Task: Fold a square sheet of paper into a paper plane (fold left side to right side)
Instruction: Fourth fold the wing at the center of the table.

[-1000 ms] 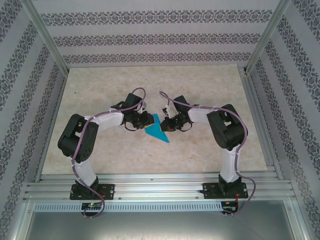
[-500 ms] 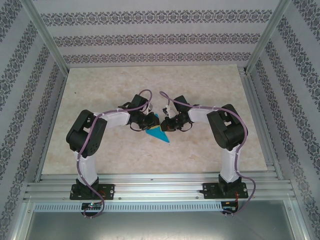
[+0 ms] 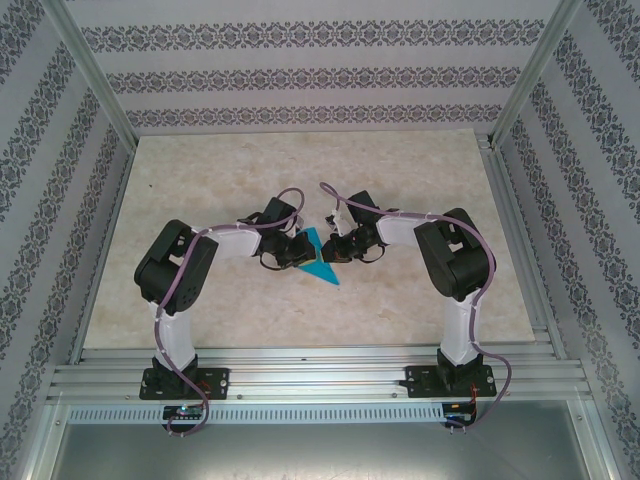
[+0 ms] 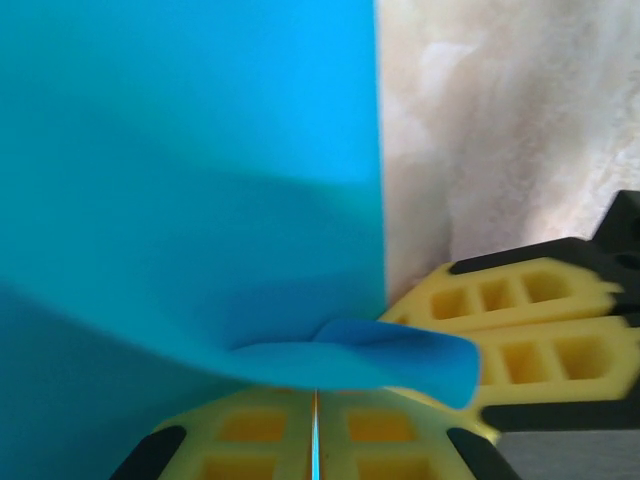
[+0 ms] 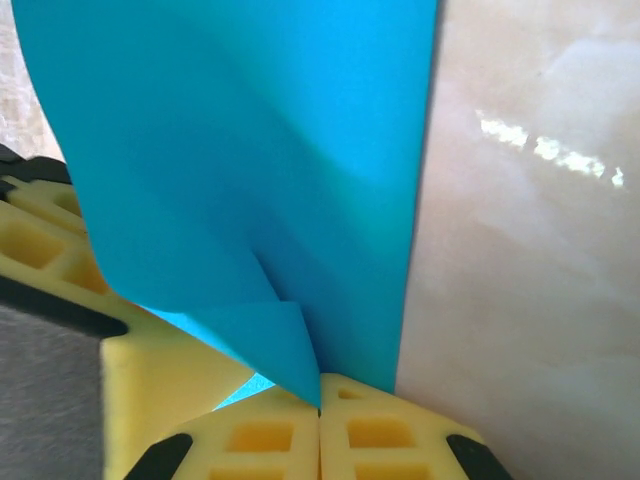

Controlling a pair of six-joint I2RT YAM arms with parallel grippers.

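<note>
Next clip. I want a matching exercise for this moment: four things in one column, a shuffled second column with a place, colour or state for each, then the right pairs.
Column A
1. left gripper
2. right gripper
3. sheet of paper
4. table

Column B
a. cream, marbled surface
b. shut on the paper, on the right in the top view
c. bright blue, partly folded
d. shut on the paper, on the left in the top view

Pairs: 1-d; 2-b; 3-c; 4-a
</note>
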